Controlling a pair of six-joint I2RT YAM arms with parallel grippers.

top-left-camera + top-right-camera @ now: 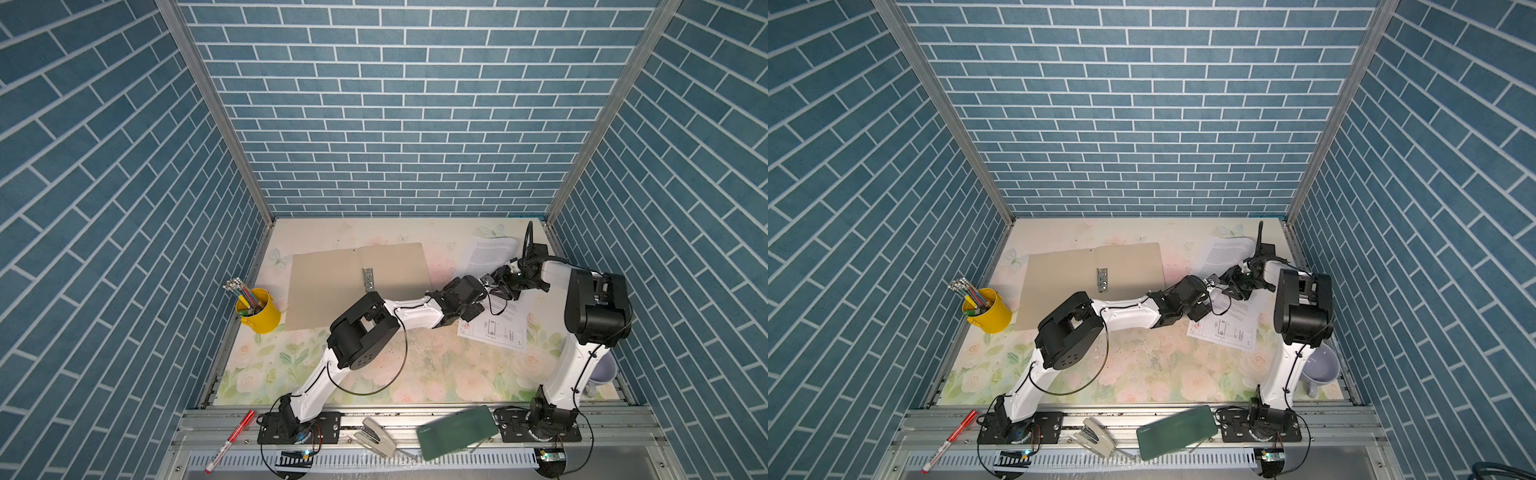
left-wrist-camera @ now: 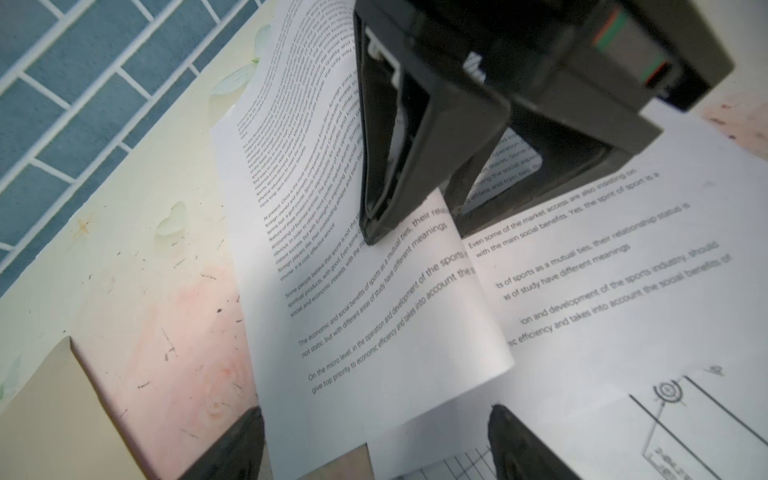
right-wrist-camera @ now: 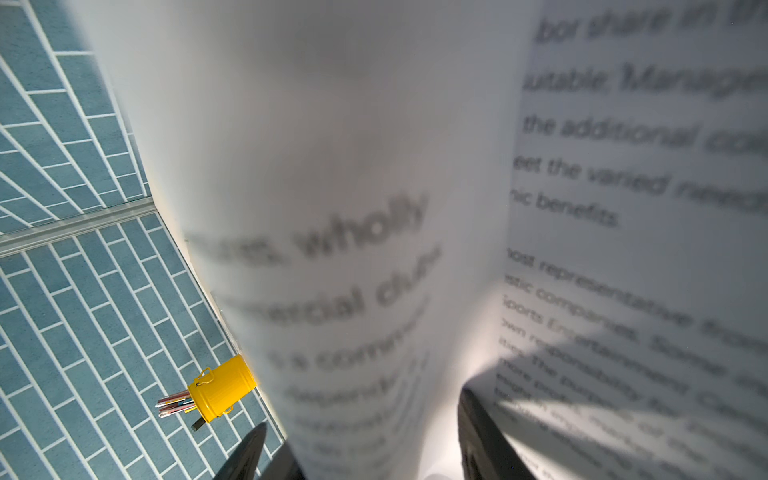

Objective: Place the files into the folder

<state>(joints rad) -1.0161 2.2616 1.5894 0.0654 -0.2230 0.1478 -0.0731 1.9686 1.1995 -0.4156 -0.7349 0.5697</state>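
The tan folder (image 1: pixel 332 286) lies open on the table's left half, its metal clip (image 1: pixel 368 277) at the spine. To its right are the files: a printed sheet (image 2: pixel 374 332) curls up off another printed sheet (image 2: pixel 602 257), which overlaps the drawing sheet (image 1: pixel 494 328). My right gripper (image 3: pixel 361 428) stands open astride the raised sheet, one finger (image 2: pixel 382 199) on its face and one behind its edge. My left gripper (image 2: pixel 374 440), reached across to the right, is wide open around that sheet's near corner. Both grippers meet over the papers in both top views.
A yellow pencil pot (image 1: pixel 257 311) stands at the folder's left edge. A lavender mug (image 1: pixel 1320 368) sits by the right arm's base. A dark green case (image 1: pixel 457 432), a stapler (image 1: pixel 374 436) and a red marker (image 1: pixel 230 440) lie on the front rail.
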